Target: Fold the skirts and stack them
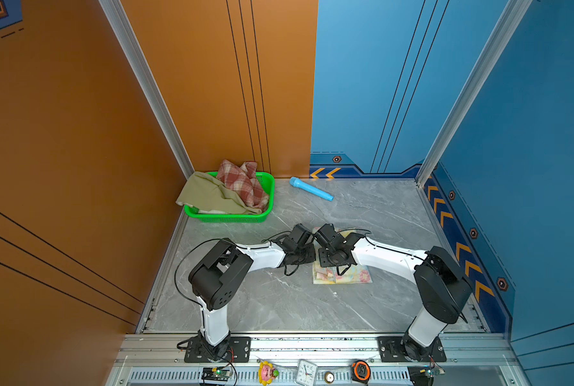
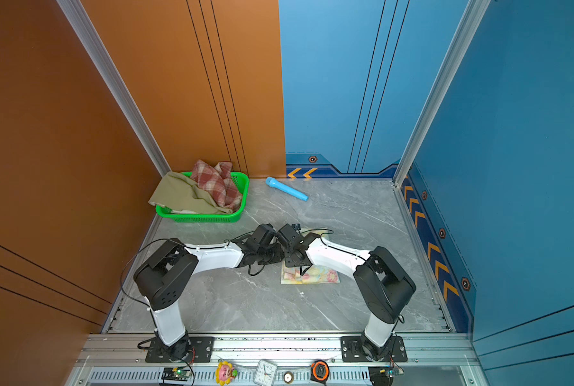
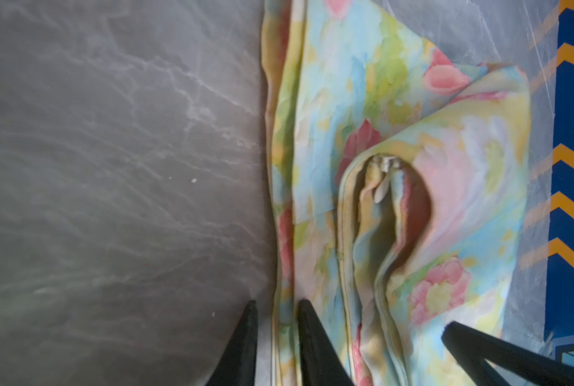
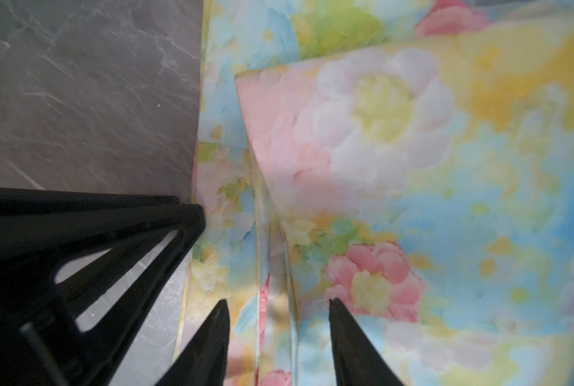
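Where the floral skirt (image 1: 352,277) lies folded on the tabletop (image 1: 278,300) right of centre, its left hem runs front-to-back: left jaws straddle it, narrowed, grip undeterminable; right jaws stand parted just inboard.

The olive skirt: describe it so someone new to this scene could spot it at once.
Go to the far left corner of the grey table, by the orange wall, where a green basket sits. The olive skirt lies in it, spilling over the left rim. Unlike the red plaid skirt bunched beside it, it is plain, unpatterned.
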Robot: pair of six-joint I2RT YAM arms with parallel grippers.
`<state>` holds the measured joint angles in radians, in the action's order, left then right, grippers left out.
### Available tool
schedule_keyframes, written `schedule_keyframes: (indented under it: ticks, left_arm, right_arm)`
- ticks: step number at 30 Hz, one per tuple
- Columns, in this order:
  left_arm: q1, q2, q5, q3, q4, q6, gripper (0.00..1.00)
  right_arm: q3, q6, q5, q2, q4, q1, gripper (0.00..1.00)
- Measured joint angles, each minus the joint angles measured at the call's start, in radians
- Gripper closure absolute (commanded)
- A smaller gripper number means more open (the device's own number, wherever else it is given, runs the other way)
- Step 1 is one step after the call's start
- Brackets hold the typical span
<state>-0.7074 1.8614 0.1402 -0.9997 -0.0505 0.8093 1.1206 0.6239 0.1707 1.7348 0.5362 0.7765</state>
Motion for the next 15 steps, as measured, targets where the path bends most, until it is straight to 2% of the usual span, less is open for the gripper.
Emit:
schedule_keyframes:
  ticks: [7, 15]
  left_arm:
    - [0.005, 0.036, 0.031, -0.005, -0.066, 0.002, 1.0]
    - [0.01, 0.05, 0.053, 0.002, -0.118, 0.003, 1.0]
  right_arm:
    - [0.004, 0.0, 0.052, 0.039, 0.006, 0.0, 0.61]
    - [0.014, 0.002, 0.088, 0.097, 0.007, 0.002, 0.81]
